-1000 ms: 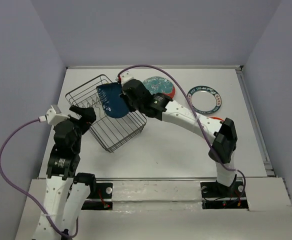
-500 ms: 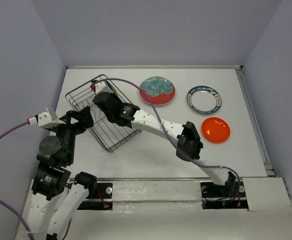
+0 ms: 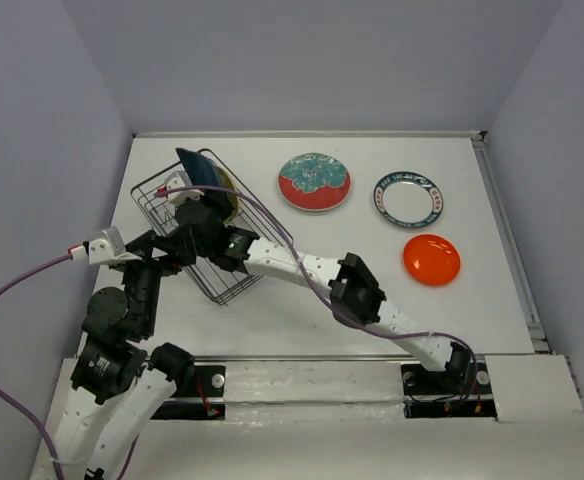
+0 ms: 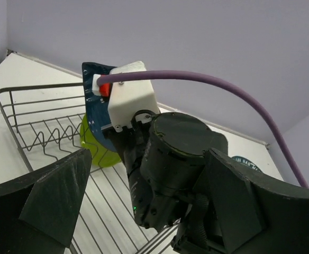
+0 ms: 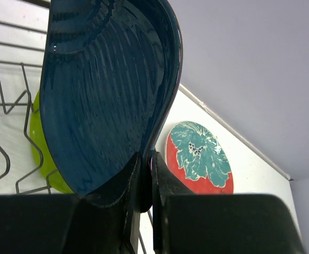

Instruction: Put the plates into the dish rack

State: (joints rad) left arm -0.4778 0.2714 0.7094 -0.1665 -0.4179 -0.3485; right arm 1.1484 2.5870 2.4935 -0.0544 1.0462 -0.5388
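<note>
The black wire dish rack (image 3: 162, 190) stands at the table's left. My right gripper (image 3: 204, 197) reaches across over it, shut on the rim of the dark blue leaf-shaped plate (image 3: 200, 168), which it holds upright above the rack's far part. In the right wrist view the blue plate (image 5: 101, 95) is pinched at the gripper (image 5: 146, 174), and the lime green plate (image 5: 46, 159) stands among the prongs behind it. My left gripper (image 3: 167, 245) is open at the rack's near-left side, its fingers (image 4: 54, 196) spread around the right wrist. The beige plate is not in view.
The red and teal floral plate (image 3: 314, 181), the white plate with a blue rim (image 3: 408, 198) and the orange plate (image 3: 432, 259) lie flat on the white table right of the rack. The right arm spans the table's middle.
My right gripper has carried the blue plate leftward across the rack and turned it upright over the far-left part. The left arm has shifted slightly by the rack's near edge.
</note>
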